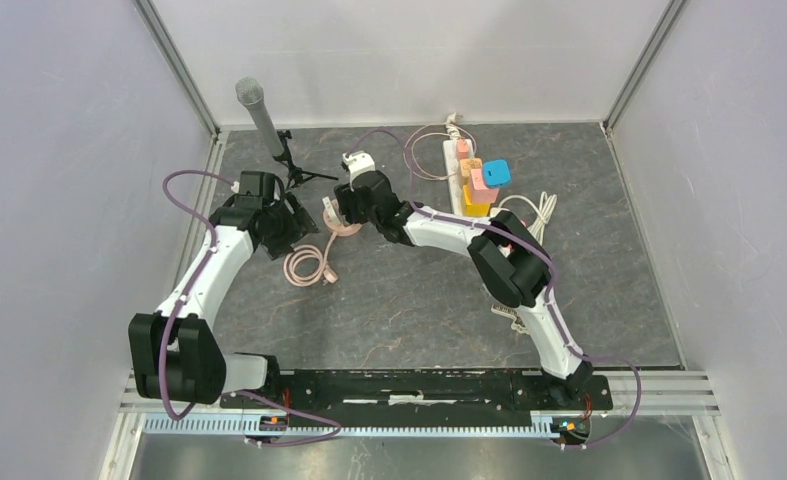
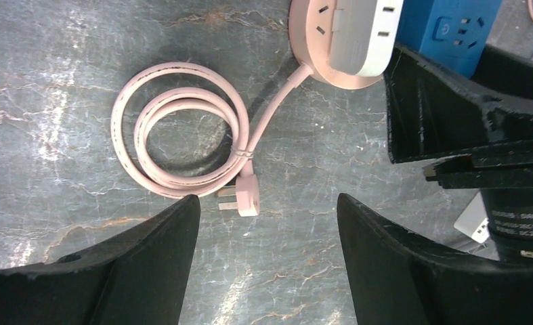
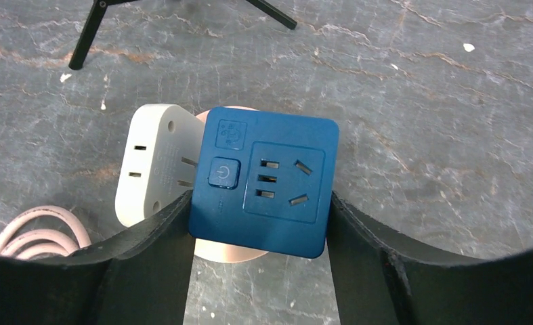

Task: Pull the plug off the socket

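A blue cube plug sits on top of a round pink socket, beside a white adapter plugged into the same socket. My right gripper is shut on the blue plug, one finger on each side. I cannot tell if its pins are still seated. In the top view the right gripper is over the socket. My left gripper is open and empty, above the table near the socket's coiled pink cable. The socket and blue plug show at the top of the left wrist view.
A microphone on a black tripod stands at the back left. A white power strip with several coloured adapters lies at the back right, with a white cable beside it. The pink cable's own plug lies on the table.
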Robot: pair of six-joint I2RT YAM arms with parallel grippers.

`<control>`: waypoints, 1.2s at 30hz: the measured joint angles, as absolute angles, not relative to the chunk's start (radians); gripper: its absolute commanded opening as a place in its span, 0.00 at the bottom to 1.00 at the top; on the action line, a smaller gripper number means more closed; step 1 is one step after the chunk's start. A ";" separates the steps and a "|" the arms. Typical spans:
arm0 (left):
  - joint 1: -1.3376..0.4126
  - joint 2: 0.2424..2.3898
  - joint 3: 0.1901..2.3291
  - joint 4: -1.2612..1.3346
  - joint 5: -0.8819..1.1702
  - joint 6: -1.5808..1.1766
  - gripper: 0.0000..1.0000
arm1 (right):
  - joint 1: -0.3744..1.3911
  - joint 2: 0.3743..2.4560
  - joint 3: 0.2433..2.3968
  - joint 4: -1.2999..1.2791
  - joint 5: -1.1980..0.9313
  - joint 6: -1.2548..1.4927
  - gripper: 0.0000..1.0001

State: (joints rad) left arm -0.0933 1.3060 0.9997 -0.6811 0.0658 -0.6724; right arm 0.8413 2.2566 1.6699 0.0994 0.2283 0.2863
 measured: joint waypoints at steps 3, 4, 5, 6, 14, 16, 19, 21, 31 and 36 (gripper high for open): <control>-0.091 1.304 1.002 -0.674 0.095 -0.672 0.82 | 0.854 2.218 1.615 0.109 0.255 0.267 0.44; -0.091 1.301 1.000 -0.669 0.109 -0.672 0.84 | 0.858 2.197 1.589 0.105 0.265 0.263 0.43; -0.091 1.293 0.995 -0.659 0.117 -0.672 0.85 | 0.863 2.175 1.560 0.101 0.273 0.263 0.43; -0.091 1.276 0.982 -0.638 0.126 -0.672 0.87 | 0.867 2.147 1.525 0.095 0.280 0.263 0.43; -0.091 1.113 0.896 -0.587 0.129 -0.662 1.00 | 0.893 1.866 1.179 0.047 0.316 0.312 0.43; -0.090 1.085 0.892 -0.596 0.101 -0.653 1.00 | 0.897 1.804 1.106 0.039 0.315 0.333 0.48; -0.081 1.058 0.889 -0.598 0.051 -0.638 1.00 | 0.909 1.742 1.040 0.023 0.315 0.362 0.68; -0.072 1.048 0.884 -0.599 0.036 -0.636 1.00 | 0.917 1.726 1.023 0.016 0.312 0.379 0.80; -0.077 1.052 0.774 -0.493 0.394 -0.654 0.99 | 0.928 1.723 1.130 -0.157 0.315 0.424 0.86; -0.114 1.082 0.700 -0.414 0.470 -0.708 0.98 | 0.927 1.728 1.181 -0.204 0.319 0.434 0.82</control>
